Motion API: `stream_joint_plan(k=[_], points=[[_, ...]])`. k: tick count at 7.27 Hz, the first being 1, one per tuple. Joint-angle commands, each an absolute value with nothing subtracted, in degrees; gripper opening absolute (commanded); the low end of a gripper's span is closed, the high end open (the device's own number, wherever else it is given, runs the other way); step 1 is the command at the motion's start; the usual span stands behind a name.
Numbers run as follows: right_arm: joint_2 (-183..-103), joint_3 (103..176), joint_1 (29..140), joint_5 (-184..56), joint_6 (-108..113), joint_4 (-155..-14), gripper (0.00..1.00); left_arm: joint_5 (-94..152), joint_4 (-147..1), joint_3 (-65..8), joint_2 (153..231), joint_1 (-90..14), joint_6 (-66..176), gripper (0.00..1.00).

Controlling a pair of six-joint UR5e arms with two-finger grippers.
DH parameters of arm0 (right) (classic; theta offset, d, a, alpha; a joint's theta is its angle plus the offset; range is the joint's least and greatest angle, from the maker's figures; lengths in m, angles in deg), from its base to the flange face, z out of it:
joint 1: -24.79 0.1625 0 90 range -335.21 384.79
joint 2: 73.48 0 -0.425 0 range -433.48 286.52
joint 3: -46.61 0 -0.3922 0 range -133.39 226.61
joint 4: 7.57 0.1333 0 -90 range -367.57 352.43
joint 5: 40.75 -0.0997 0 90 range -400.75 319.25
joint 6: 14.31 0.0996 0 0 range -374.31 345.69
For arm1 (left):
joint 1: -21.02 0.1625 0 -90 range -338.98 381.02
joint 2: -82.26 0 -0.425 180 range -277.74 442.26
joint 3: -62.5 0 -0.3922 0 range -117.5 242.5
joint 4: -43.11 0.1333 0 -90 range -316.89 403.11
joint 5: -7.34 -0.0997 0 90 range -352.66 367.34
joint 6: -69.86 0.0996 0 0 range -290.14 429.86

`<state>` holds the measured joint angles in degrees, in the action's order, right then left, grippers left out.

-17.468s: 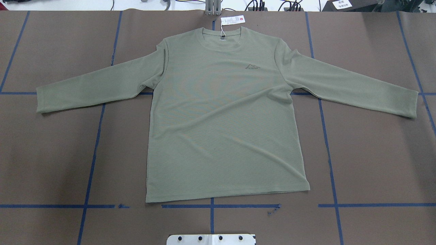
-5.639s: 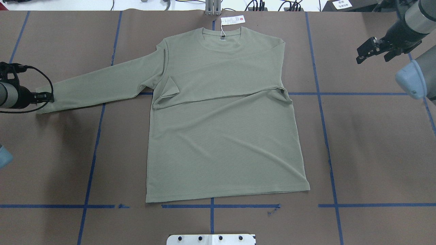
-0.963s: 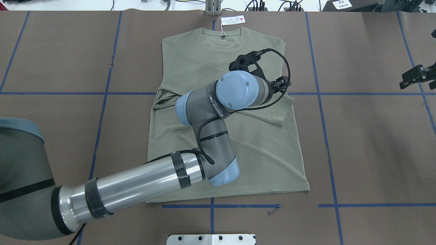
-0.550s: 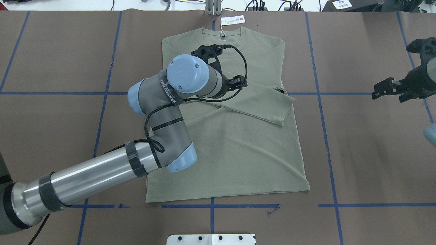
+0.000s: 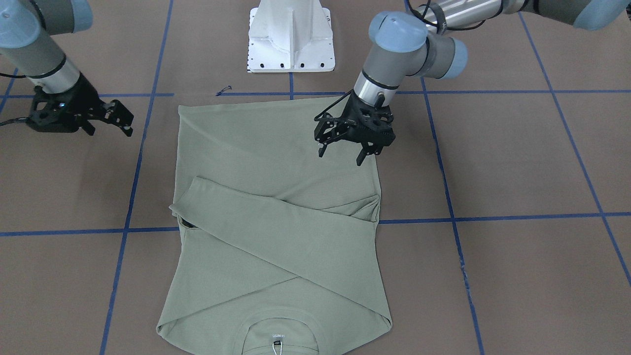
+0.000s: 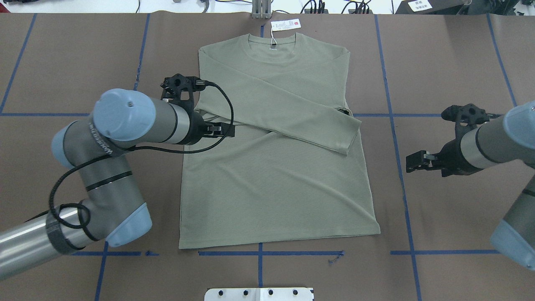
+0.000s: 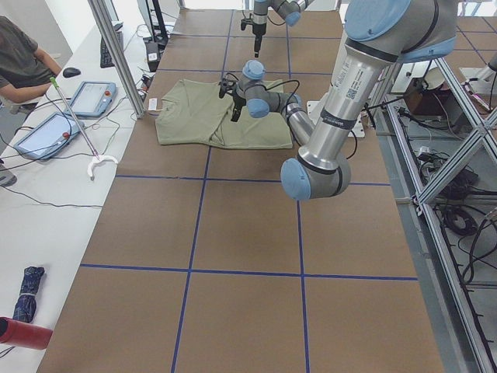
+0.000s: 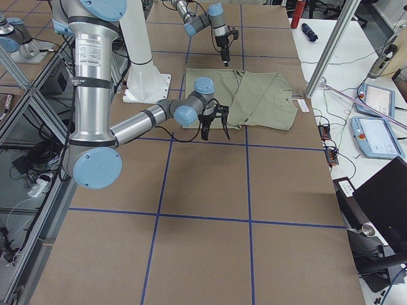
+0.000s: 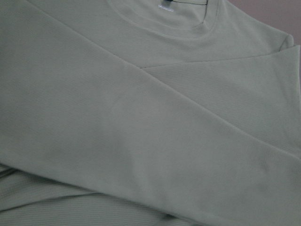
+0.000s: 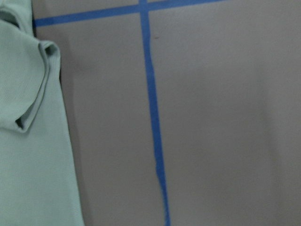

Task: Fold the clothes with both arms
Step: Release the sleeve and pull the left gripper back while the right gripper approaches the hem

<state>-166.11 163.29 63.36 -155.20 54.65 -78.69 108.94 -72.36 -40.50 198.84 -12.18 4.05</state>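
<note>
The sage-green shirt (image 6: 276, 184) lies flat, face up, with both sleeves folded across the chest, the upper one ending in a cuff (image 6: 347, 138) at its right side. The chest logo is hidden. The white hang tag (image 6: 285, 25) lies at the collar. My left gripper (image 6: 228, 129) is open and empty, hovering over the shirt's left edge (image 5: 340, 155). My right gripper (image 6: 413, 163) is open and empty above the bare mat, right of the shirt (image 5: 129, 123). The left wrist view shows the crossed sleeves (image 9: 141, 117). The right wrist view shows the shirt's edge (image 10: 28, 141).
The brown mat carries a blue tape grid (image 6: 401, 175). The white pedestal base (image 5: 291, 34) stands at the near table edge. Tablets (image 7: 93, 97) and an operator are beyond the far edge. Cables lie behind the collar.
My left arm has drawn back leftward across the shirt from its right side to its left edge, leaving the left sleeve lying across the chest. My right gripper has moved in toward the shirt.
</note>
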Motion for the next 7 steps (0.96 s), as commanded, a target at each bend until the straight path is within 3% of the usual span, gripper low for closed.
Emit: stream_joint_plan(k=[1,7], points=[[-163.2,163.5,51.6,-147.7,60.3,-78.7,0.99,109.5,-72.4,-45.5,192.7,-12.5,6.0,1.00],[-162.2,161.8,46.6,-146.4,59.4,-78.9,0.90,109.3,-72.4,-45.6,192.2,-12.5,5.2,1.00]])
